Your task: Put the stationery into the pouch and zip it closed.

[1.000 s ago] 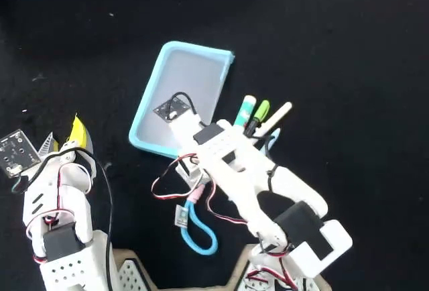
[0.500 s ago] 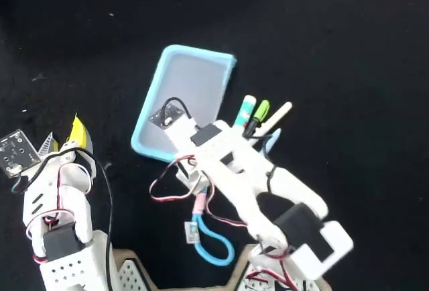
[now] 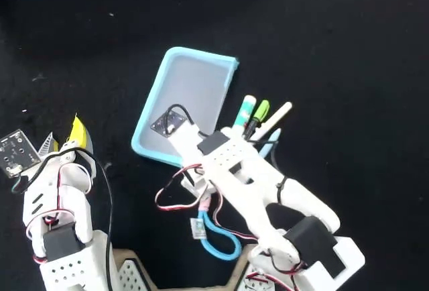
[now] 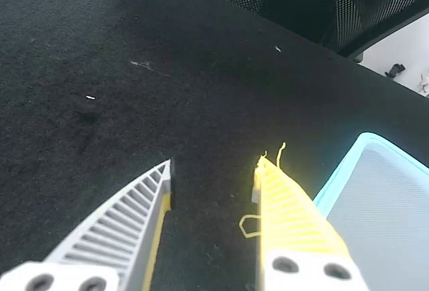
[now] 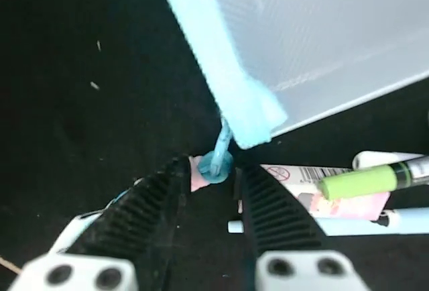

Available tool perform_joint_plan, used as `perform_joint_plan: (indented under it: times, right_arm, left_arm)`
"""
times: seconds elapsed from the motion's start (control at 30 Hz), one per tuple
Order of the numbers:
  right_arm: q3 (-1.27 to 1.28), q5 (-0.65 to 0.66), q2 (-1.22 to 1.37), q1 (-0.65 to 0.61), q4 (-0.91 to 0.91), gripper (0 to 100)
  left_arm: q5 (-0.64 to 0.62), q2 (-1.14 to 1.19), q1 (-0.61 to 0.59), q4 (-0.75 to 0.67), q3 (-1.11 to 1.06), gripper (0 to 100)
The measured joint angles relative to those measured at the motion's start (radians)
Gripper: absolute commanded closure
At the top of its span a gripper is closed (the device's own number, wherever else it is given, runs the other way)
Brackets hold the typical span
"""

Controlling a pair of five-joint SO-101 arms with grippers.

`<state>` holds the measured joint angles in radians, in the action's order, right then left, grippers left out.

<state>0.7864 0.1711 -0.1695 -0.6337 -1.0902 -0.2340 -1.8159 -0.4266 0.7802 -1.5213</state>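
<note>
Right gripper [image 5: 213, 168] pinches the zip pull [image 5: 216, 162] at the pouch [image 5: 322, 29] corner, presumably to work the zipper; pens [image 3: 260, 111] lie outside; left gripper [image 4: 213, 167] gapes empty.

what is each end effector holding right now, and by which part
The right end effector grips the pouch by the blue zipper pull ring at its corner. The left end effector is open and holds nothing.
</note>
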Motion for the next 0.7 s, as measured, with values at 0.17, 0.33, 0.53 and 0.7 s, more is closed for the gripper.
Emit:
perform_joint_plan:
  times: [0.17,0.33,0.53,0.7]
  right_arm:
    - [0.038,-0.002,-0.009,0.0,0.028,92.0]
    - [0.068,-0.002,-0.02,-0.002,0.08,99.0]
    - [0.028,0.017,-0.02,0.002,0.051,98.9]
    - [-0.107,0.123,-0.083,0.068,-0.121,98.8]
  left_arm:
    - [0.0,0.0,0.0,0.0,0.0,80]
    - [0.0,0.0,0.0,0.0,0.0,80]
    - [0.0,0.0,0.0,0.0,0.0,80]
    - [0.0,0.0,0.0,0.0,0.0,80]
